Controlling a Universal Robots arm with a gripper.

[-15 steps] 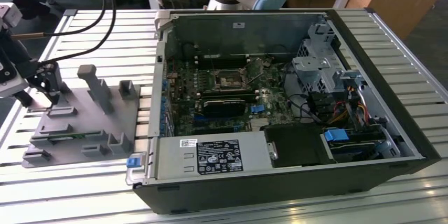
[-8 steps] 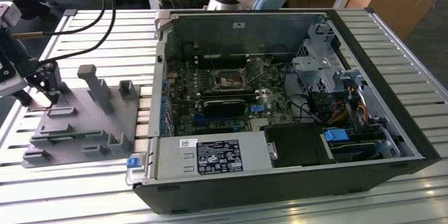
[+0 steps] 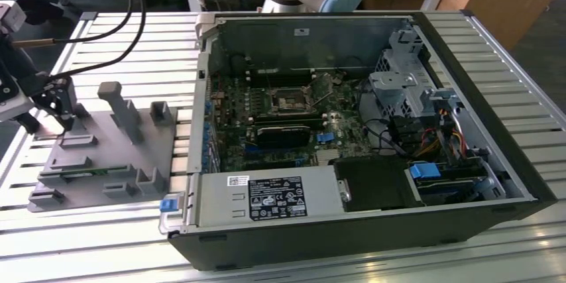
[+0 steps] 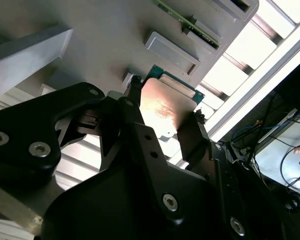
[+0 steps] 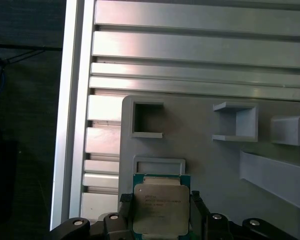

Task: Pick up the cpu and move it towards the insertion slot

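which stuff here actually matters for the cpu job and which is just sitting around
Job: the cpu, clamped in the gripper; the insertion slot.
Just there: grey fixture, computer case, power supply.

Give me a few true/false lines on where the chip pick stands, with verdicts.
1. The gripper has its fingers against two opposite edges of the chip. True.
2. The chip sits in the socket on the board. False: it is between the gripper's fingers, over the grey fixture.
3. The computer case lies open, with the board inside showing. True.
4. The gripper is reaching inside the computer case. False: it is outside the case, over the grey fixture at the exterior view's left.
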